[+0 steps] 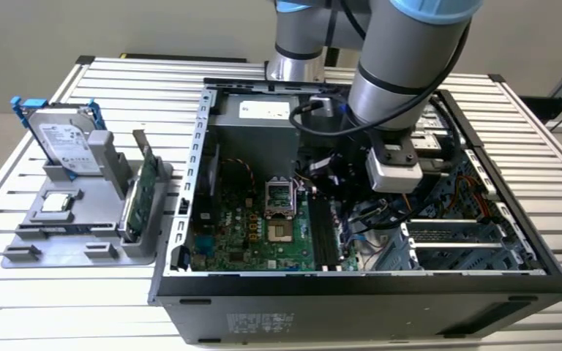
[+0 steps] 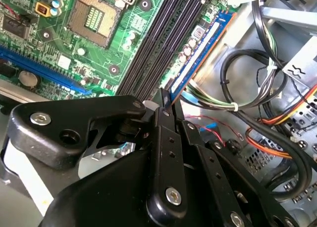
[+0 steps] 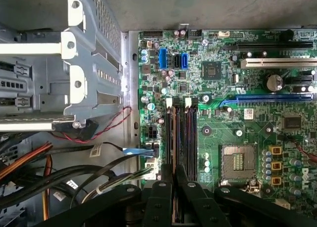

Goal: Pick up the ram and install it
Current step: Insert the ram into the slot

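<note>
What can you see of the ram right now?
The ram is a slim, long stick seen nearly edge-on in the second wrist view, with a blue-and-white label on its side and an orange-brown edge. It stands along the outermost of the dark memory slots on the green motherboard, next to the cables. The gripper is closed on its near end.

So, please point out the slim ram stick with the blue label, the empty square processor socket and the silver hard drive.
Slim ram stick with blue label [image 2: 200, 51], second wrist view, label face.
Empty square processor socket [image 3: 237, 161], first wrist view, contact field.
Silver hard drive [image 1: 64, 142], exterior view, labelled face.
</note>
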Tool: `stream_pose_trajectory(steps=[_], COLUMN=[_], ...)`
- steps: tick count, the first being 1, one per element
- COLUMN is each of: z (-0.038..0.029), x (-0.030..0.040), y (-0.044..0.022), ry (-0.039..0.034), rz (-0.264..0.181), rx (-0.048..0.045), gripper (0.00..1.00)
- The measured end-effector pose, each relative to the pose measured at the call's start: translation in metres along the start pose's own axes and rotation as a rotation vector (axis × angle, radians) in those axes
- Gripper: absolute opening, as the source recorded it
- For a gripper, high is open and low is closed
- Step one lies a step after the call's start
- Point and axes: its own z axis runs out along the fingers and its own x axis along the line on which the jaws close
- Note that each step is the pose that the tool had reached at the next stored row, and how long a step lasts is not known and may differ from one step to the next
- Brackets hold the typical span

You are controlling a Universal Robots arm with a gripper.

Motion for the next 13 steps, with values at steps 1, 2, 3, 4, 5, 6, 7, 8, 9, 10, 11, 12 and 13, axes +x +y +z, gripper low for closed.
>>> stream_pose_trajectory(steps=[1, 2, 3, 4, 5, 6, 7, 8, 9, 10, 11, 12, 13], z=[0.0010, 0.0019, 0.0031, 0.0046, 0.0058, 0.0071, 0.0085, 0.0098, 0.0107, 0.0116, 0.0121, 0.0121, 0.0120], x=[0.0000, -0.0002, -0.0004, -0.0004, -0.0004, -0.0005, -0.0006, -0.0009, -0.0012, -0.0014, -0.0014, -0.0014, -0.0014], y=[-0.0003, -0.0004, -0.0005, -0.0006, -0.0007, -0.0008, -0.0009, -0.0010, -0.0011, -0.0013, -0.0014, -0.0014, -0.0014], ry=[0.0000, 0.0000, -0.0001, -0.0001, 0.0000, 0.0000, 0.0000, 0.0000, 0.0000, -0.0001, 0.0000, -0.0001, -0.0003], rz=[0.000, 0.000, 0.000, 0.000, 0.000, 0.000, 0.000, 0.000, 0.000, 0.000, 0.000, 0.000, 0.000], rx=[-0.0001, -0.0001, -0.0002, -0.0002, -0.0001, -0.0002, -0.0001, 0.0000, -0.0001, 0.0000, 0.0000, -0.0004, -0.0004], gripper=[0.00, 0.00, 0.00, 0.00, 0.00, 0.00, 0.00, 0.00, 0.00, 0.00, 0.00, 0.00, 0.00])
